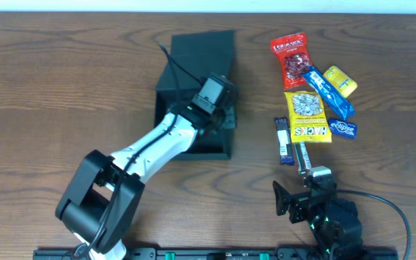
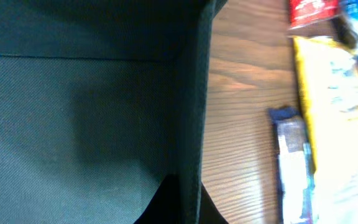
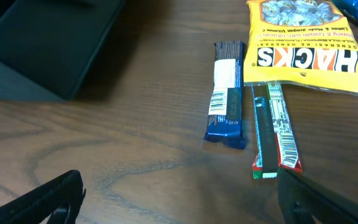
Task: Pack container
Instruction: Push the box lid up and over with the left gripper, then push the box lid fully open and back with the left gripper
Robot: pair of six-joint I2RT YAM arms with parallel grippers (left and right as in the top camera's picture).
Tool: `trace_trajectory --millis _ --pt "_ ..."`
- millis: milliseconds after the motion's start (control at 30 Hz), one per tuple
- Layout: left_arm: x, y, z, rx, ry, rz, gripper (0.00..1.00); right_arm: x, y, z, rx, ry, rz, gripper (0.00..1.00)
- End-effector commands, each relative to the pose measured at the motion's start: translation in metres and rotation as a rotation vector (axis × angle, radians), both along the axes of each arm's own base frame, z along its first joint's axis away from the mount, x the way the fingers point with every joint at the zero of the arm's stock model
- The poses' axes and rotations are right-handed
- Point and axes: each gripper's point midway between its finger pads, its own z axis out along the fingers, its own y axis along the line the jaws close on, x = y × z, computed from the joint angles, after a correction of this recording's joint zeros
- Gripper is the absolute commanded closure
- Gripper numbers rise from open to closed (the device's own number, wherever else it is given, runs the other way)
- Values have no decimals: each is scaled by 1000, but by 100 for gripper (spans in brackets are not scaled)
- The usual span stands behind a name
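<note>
The container (image 1: 190, 148) is a dark matte box left of centre, with its flap lid (image 1: 204, 47) standing open at the back. My left gripper (image 1: 227, 119) reaches over it and is shut on its right wall. In the left wrist view that wall (image 2: 194, 93) runs between the fingers of my left gripper (image 2: 188, 208), with the inside floor (image 2: 73, 124) to the left. My right gripper (image 1: 302, 196) stands open near the front edge, holding nothing. In its own view my right gripper (image 3: 182, 205) hovers over bare wood, just short of a red-green stick (image 3: 277, 134).
Snack packets lie right of the box: a red packet (image 1: 289, 58), a blue packet (image 1: 327, 90), a small yellow packet (image 1: 340, 81), a yellow Hacks bag (image 1: 308, 115), a dark blue bar (image 1: 284, 139) and the stick (image 1: 302, 154). Bare wood separates box and snacks.
</note>
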Motion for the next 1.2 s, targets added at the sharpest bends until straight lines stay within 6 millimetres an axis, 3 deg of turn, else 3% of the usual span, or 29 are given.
trace_trajectory --millis 0,100,133,167,200,233,300,400,600,733,867,1000,1100,1167 --pt "9 -8 9 -50 -5 44 94 0 -1 -1 8 2 -7 1" --pt "8 -9 9 -58 2 43 94 0 -1 -1 8 2 -7 1" --pt "8 -10 9 -58 2 42 81 0 -1 -1 8 2 -7 1" --pt "8 -10 9 -59 1 41 53 0 -1 -1 8 2 -7 1" --pt "7 -11 9 -62 2 38 18 0 -1 -1 8 1 -8 1" --pt "6 -13 11 -71 5 22 8 0 -1 -1 8 1 -8 1" --pt "4 -19 16 -87 1 -25 3 0 -1 -1 8 1 -8 1" --pt "3 -28 30 -104 -25 -97 4 0 -1 -1 8 2 -7 1" --pt "7 -21 87 -24 -148 -192 4 0 -1 -1 8 1 -8 1" --pt "12 25 132 196 -284 -143 5 0 -1 -1 7 1 -7 1" --pt "12 99 157 493 -361 -35 5 0 -1 -1 8 1 -8 1" --pt "2 148 140 657 -255 -86 6 0 -1 -1 8 1 -8 1" --pt "-1 166 114 663 -150 -85 43 0 -1 -1 8 1 -8 1" --pt "-2 188 79 695 -64 -61 50 0 -1 -1 8 1 -8 1"
